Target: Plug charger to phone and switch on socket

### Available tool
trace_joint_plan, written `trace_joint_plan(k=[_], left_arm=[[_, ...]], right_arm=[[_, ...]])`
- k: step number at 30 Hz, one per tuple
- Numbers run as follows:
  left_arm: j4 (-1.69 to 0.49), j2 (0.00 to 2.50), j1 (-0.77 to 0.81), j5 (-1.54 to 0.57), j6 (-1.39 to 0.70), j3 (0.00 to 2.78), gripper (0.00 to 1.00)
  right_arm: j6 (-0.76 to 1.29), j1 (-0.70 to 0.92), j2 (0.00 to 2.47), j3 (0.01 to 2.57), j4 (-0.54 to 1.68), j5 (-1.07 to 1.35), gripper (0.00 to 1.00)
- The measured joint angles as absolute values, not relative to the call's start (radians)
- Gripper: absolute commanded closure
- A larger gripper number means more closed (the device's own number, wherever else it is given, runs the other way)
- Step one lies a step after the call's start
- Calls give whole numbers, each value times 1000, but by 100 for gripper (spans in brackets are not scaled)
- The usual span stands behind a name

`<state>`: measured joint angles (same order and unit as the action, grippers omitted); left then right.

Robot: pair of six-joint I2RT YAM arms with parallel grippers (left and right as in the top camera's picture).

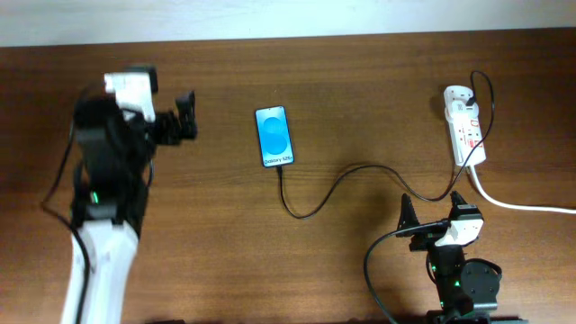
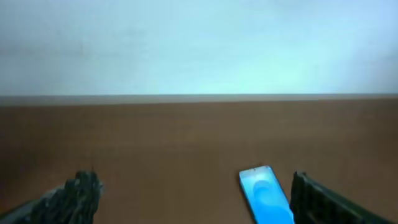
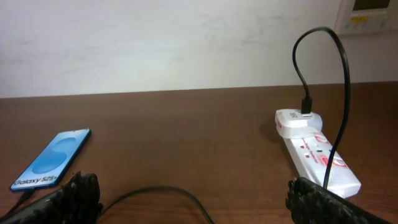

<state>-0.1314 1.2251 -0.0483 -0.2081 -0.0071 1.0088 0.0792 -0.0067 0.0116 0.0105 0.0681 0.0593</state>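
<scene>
Finding the slim black-edged smartphone with a bright blue screen (image 1: pixel 274 136) lying flat on the brown wooden table (image 1: pixel 225 225), just above the centre of the overhead frame. Seeing the thin black charger cable (image 1: pixel 333 184) meeting its lower end and curving right to the white elongated power strip with red markings (image 1: pixel 466 130) at the upper right. Holding the left gripper (image 1: pixel 186 114) spread open and empty at the upper left, well apart from the phone; in the left wrist view, showing the phone low between the fingers (image 2: pixel 81 196), nearer the right-hand one. Keeping the right gripper (image 1: pixel 433 205) likewise parted and empty at the lower right, with the cable passing just above its fingertips.
</scene>
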Motion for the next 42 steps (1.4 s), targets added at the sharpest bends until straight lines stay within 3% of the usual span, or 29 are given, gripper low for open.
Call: trace_joint_plan(k=[5,9,12,22,42], left_arm=[[170,722,-47,-185,95,450,0],[212,334,-47,-134,123,170,1],[213,177,-47,-122,147,75,1],[-67,14,-18,-107,222,12,0],[-68,14,-18,-99,224,12,0]], right_arm=[[80,-6,12,10,68,59,1],[80,-6,11,10,69,56,2],[79,-6,11,10,69,56,1],[80,-6,11,10,69,56,2],[80,-7,11,10,69,56,1]])
